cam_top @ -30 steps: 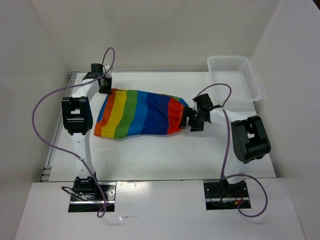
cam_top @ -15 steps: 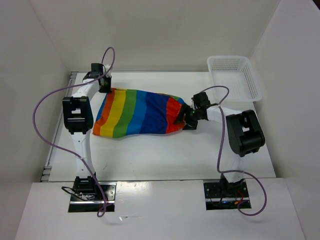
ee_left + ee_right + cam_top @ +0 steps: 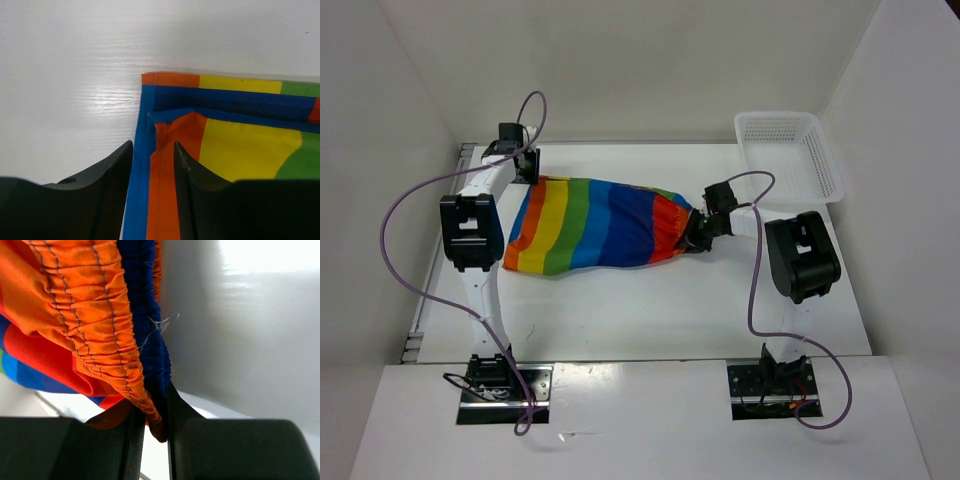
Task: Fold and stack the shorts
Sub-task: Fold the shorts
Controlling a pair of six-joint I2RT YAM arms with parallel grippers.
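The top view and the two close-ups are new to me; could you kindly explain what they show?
The top view looks down on a table with two robot arms bolted at its near edge, the left arm and the right arm. Each close-up comes from a camera on one wrist, so the dark shapes at the bottom are that arm's own gripper. On the table lie rainbow-striped shorts. At the far right is a white basket. The right gripper is clamped on the gathered waistband. The left gripper straddles a corner hem at the opposite end; whether it pinches the cloth, I cannot tell.
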